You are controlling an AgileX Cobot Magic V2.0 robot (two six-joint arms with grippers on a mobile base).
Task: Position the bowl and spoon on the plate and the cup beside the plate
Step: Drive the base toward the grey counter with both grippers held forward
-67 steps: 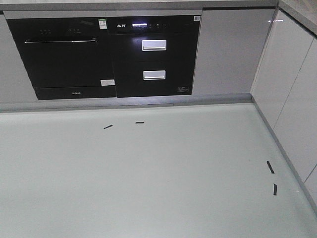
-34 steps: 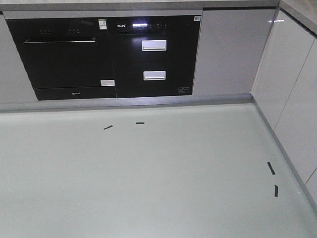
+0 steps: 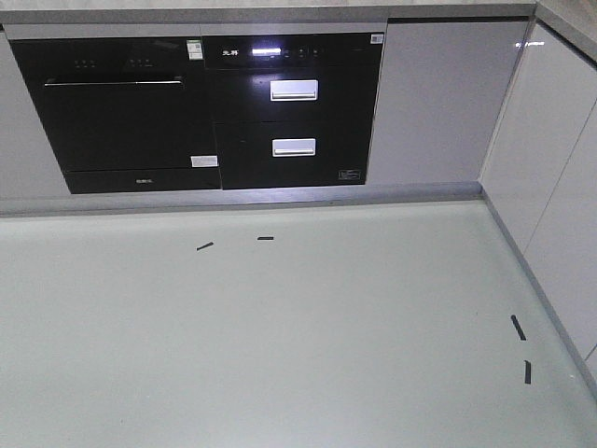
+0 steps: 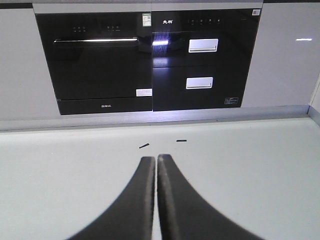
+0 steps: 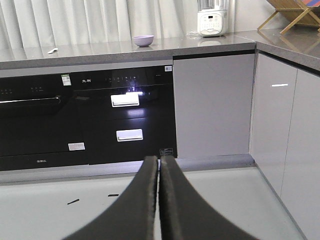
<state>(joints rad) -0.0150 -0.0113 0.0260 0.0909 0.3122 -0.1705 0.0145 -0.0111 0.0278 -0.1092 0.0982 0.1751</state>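
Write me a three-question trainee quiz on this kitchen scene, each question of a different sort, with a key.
1. True or false: the bowl sits on the counter, above the black appliances.
2. The right gripper is: A) wide open; B) shut, holding nothing; C) shut on a cup.
3. Fill in: in the right wrist view, the small pale thing on the counter far left of the bowl is the ____.

Key: 1 true; 2 B; 3 spoon.
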